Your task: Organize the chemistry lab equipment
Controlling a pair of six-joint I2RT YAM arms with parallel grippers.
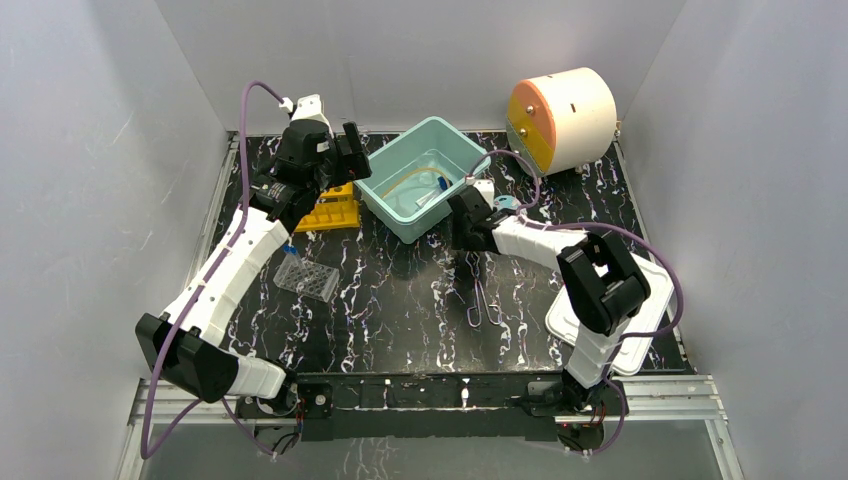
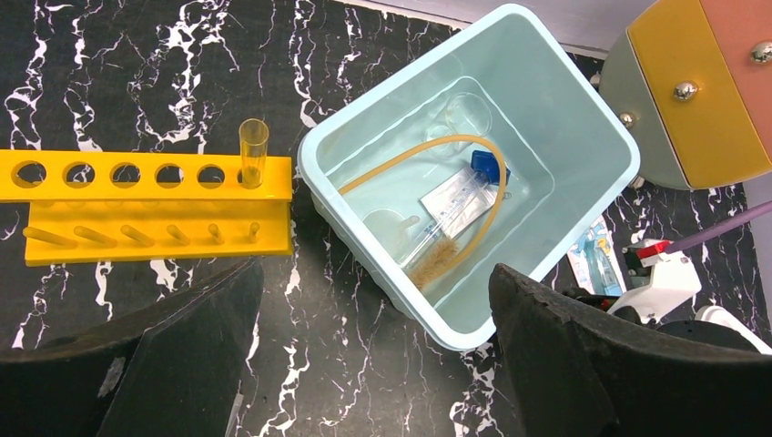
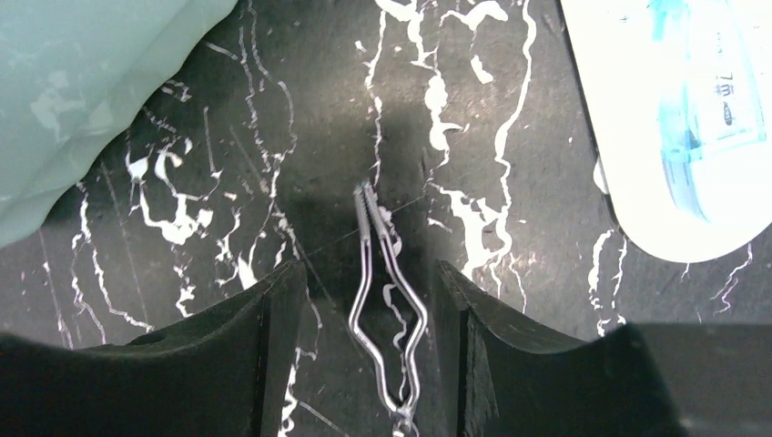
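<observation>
Right gripper (image 3: 369, 273): black fingers fill the near edge of the wrist view, pointing down at the marbled table (image 3: 510, 118). The jaws stand moderately apart, straddling a pair of metal tongs that lies flat, with a gap on either side. The tongs' near end is cut off by the frame.

The right arm has its elbow folded high at right and its forearm reaching left, just near of the teal bin (image 2: 564, 118). The white tray (image 3: 637, 209) to the right is overexposed and the packet on it is unreadable.

The left arm stretches far-left. Left gripper (image 2: 373, 273): jaws wide apart and holding nothing, hovering over the gap between the yellow rack (image 2: 155, 218) and the bin.

The bin holds amber tubing (image 2: 492, 196), a brush (image 2: 435, 259), a blue-capped tube (image 2: 484, 167) and a faint glass dish (image 2: 469, 114).
</observation>
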